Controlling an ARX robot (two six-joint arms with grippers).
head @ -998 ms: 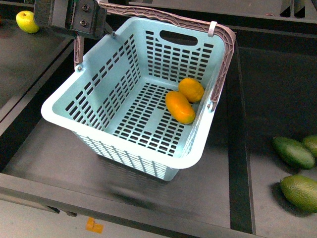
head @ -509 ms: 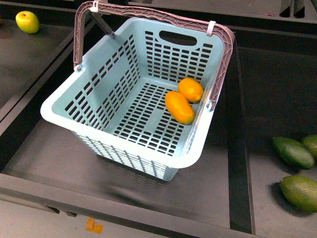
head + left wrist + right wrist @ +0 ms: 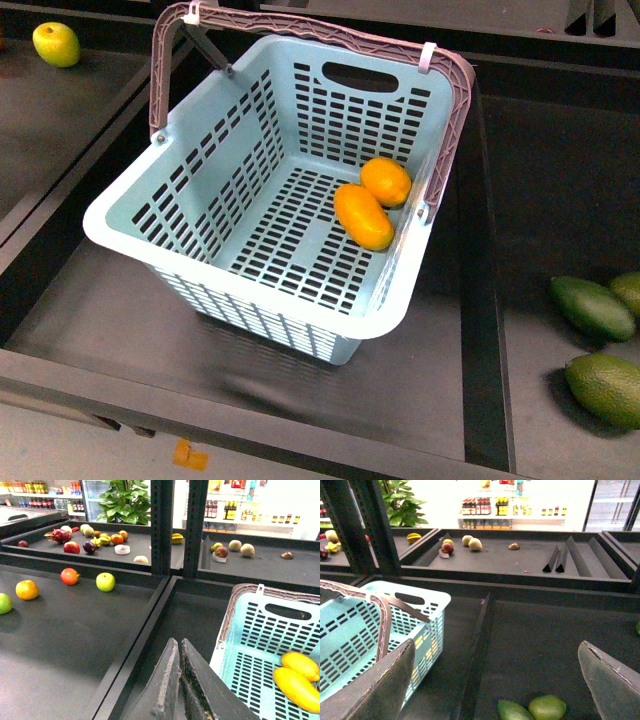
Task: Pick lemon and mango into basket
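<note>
From the front, the basket is seen standing on the dark shelf, tilted a little, its brown handle swung up over the far wall. Inside, on the slotted floor near the right wall, the mango and the lemon are found lying side by side, touching, the lemon further back. A yellow-green apple is spotted far off at the back left, and three green avocados are laid out on the shelf to the right, well apart from the basket. No arm is caught in this view.

Over to the left wrist camera: the left gripper is shown with its fingers pressed together, nothing between them, held above the shelf divider just beside the basket's rim. Mango and lemon are seen inside. Loose fruit is scattered across the shelves beyond.

On the right wrist camera, the right gripper is held with fingers spread wide apart and empty. The basket is seen off to one side, two avocados lying below the gap.
</note>
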